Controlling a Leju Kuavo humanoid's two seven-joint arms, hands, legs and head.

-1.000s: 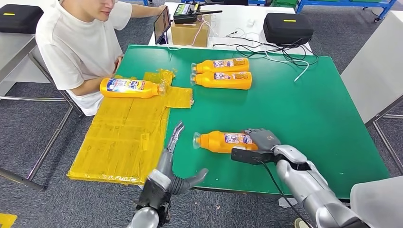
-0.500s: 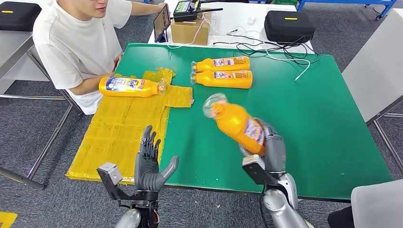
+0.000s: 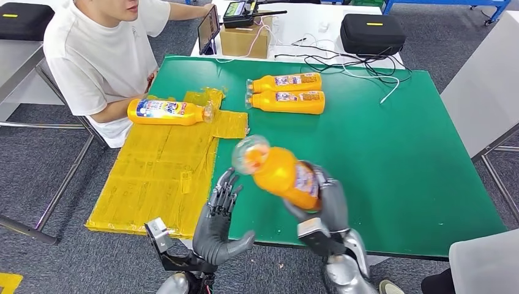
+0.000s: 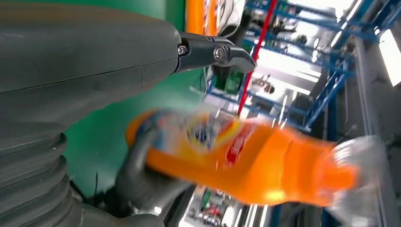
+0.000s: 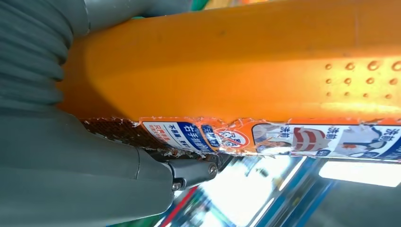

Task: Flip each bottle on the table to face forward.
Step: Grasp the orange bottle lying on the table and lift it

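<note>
One glossy orange plastic bottle [image 3: 283, 174] gripped aloft by right hand [image 3: 327, 205]; left hand [image 3: 217, 223] empty, fingers spread.

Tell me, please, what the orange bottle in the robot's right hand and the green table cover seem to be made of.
Orange bottle: probably plastic, smooth and slightly glossy; moulded raised dots on its side, a paper or film label with ragged edges, a clear cap. The right hand grips it.
Green table cover: likely a matte rubber or vinyl mat; flat, without glare.

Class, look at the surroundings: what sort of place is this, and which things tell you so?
Probably a robotics lab or test workshop: a green work mat, loose cables beside a black equipment case, and blue metal racking.
</note>
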